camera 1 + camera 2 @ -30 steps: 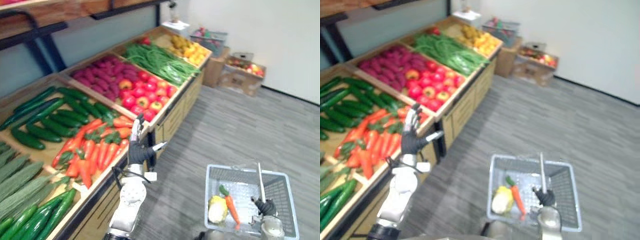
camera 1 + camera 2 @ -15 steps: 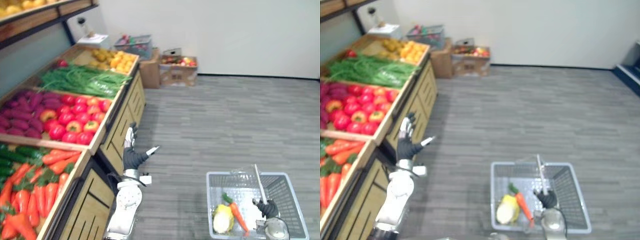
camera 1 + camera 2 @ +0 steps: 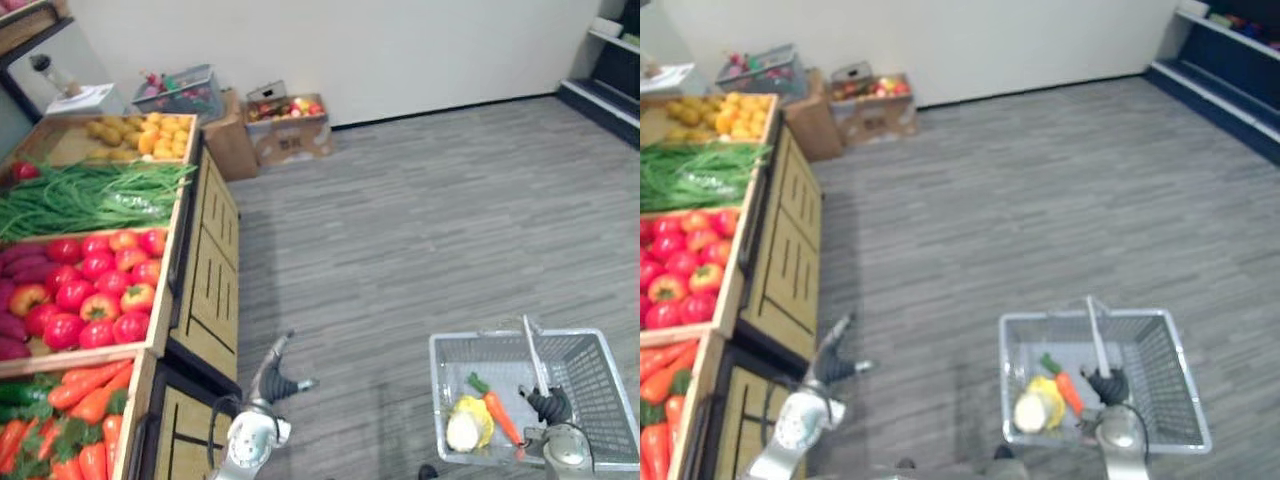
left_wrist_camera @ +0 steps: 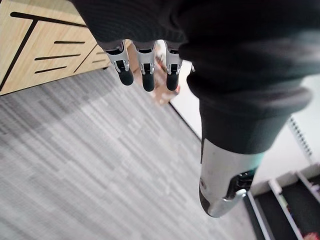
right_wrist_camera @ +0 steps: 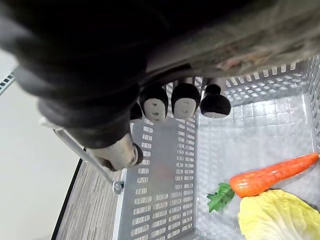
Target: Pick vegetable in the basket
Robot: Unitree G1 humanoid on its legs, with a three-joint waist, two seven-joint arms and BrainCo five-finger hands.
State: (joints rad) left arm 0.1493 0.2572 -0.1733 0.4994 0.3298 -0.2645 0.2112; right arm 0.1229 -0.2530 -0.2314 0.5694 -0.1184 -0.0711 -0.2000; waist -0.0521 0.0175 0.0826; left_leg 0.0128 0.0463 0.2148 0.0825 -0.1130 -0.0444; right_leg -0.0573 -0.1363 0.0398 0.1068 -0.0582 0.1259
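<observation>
A grey plastic basket hangs low over the grey floor at the lower right. My right hand is shut on its handle, fingers curled round the bar. Inside lie an orange carrot with a green top and a pale yellow-green cabbage; both show past the right hand as carrot and cabbage. My left hand is open and holds nothing, fingers straight, beside the front of the wooden produce stand.
The stand runs along the left with crates of red tomatoes, green beans, yellow fruit and carrots. Cardboard boxes of produce stand by the far wall. A dark shelf is at the far right.
The camera has swung right, away from the stand, toward open floor. My left hand has sunk from over the carrot crate to beside the stand's front. The right hand keeps the basket.
</observation>
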